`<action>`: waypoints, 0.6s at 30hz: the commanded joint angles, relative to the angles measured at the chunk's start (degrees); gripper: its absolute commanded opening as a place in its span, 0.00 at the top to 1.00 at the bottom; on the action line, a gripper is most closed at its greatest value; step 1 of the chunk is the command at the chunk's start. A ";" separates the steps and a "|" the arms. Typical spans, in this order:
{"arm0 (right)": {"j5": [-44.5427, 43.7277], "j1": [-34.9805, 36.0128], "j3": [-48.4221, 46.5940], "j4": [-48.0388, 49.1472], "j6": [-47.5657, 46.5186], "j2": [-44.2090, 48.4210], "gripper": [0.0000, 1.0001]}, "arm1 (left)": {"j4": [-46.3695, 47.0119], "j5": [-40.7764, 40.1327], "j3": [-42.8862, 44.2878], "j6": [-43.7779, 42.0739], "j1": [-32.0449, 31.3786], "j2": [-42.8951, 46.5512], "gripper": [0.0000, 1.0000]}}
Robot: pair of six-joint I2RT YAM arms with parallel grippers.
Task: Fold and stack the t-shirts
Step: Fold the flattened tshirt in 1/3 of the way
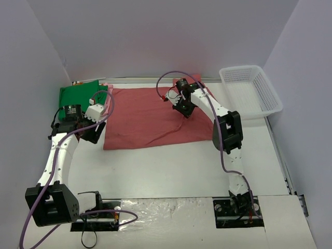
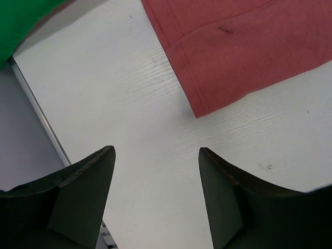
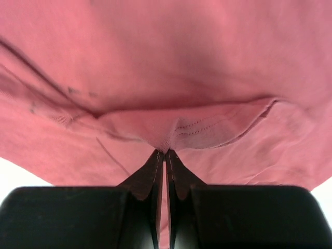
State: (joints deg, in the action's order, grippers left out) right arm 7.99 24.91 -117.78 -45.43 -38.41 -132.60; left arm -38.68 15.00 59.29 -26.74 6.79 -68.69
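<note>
The large dusty-red t-shirt (image 1: 150, 122) lies spread across the back middle of the table. My right gripper (image 1: 184, 110) sits over its right half. In the right wrist view this gripper (image 3: 165, 151) is shut on a pinched fold of stitched edge of the red cloth (image 3: 166, 67). The bright green t-shirt (image 1: 78, 93) lies bunched at the back left, with a sliver of pale pink cloth (image 1: 108, 86) at its right edge. My left gripper (image 1: 92, 130) hovers by the red shirt's front-left corner (image 2: 207, 104). It (image 2: 155, 150) is open over bare table, and the green cloth (image 2: 21, 21) is at the top left.
A white mesh basket (image 1: 251, 91) stands at the back right corner. The white table (image 1: 166, 166) runs from the shirts toward the arm bases. Grey walls close in on the left, back and right. A metal rail (image 2: 39, 109) edges the table's left side.
</note>
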 commanded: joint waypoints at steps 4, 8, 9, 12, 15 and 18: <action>-3.94 1.90 -6.32 -2.21 -1.40 -4.69 1.00 | -0.17 0.99 0.13 0.29 0.51 0.75 0.35; -5.61 2.51 -8.78 -0.98 -1.66 -7.85 0.99 | -0.17 1.34 -0.22 -0.06 0.68 0.31 0.35; -6.14 2.69 -9.40 -0.37 -1.84 -8.38 0.96 | -0.17 1.43 -0.22 -0.06 0.77 0.13 0.34; -10.60 3.22 -9.66 3.15 -0.70 -9.70 0.62 | -0.43 1.52 -0.23 -0.24 0.86 -0.22 0.34; -12.99 3.83 -8.88 6.05 0.79 -9.26 0.53 | -0.78 1.78 -0.05 -0.59 0.86 0.04 0.32; -12.56 4.01 -5.90 10.96 2.38 -4.53 0.48 | -0.44 2.48 -0.05 -1.29 0.86 1.27 0.32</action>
State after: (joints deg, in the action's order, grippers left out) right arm -2.02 28.25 -125.23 -38.41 -37.98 -141.78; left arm -38.76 15.86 59.13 -27.03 7.20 -69.21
